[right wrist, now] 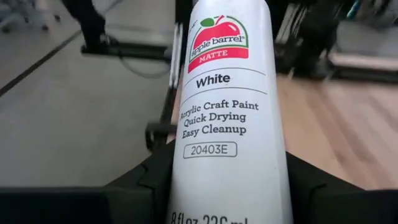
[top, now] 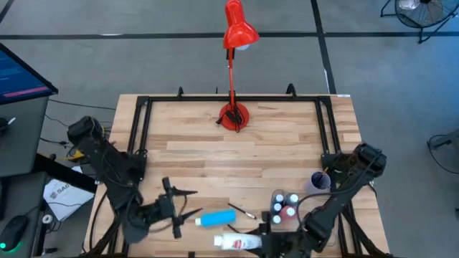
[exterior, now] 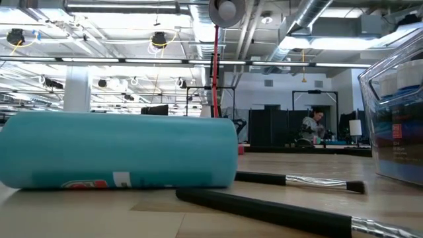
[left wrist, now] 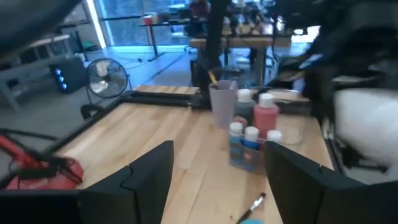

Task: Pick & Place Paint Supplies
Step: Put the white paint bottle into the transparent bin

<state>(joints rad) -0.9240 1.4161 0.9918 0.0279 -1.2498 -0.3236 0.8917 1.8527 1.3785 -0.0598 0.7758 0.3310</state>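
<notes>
White paint bottle [right wrist: 227, 118] was the big one in play: it was held up in the air near the front edge of the table [top: 280, 132], long axis running left-right, cap end toward the blue bottle [top: 216, 218]. The right gripper [top: 271, 244] sat right at its far end, and in that arm's wrist view the bottle filled the gap between both fingers, so I'd call that clamped on it. So the right arm owned this one, no contest.

The blue bottle lay on its side, just up and left of the white one, about midway between the two arms. The left gripper [left wrist: 217, 180] hung a bit to its left with the fingers spread and nothing between them, pointing across the table toward the clear tray [left wrist: 245, 158].

That tray sat up from the right gripper, already holding a few white-capped bottles [top: 284, 206], with the lilac cup [top: 320, 180] just beyond. Short trip, but the spot looked crowded, and the table edge was close behind the white bottle, so I'd guess it stays lifted for the swing.

Two thin brushes [exterior: 301, 180] lay near the blue bottle.
</notes>
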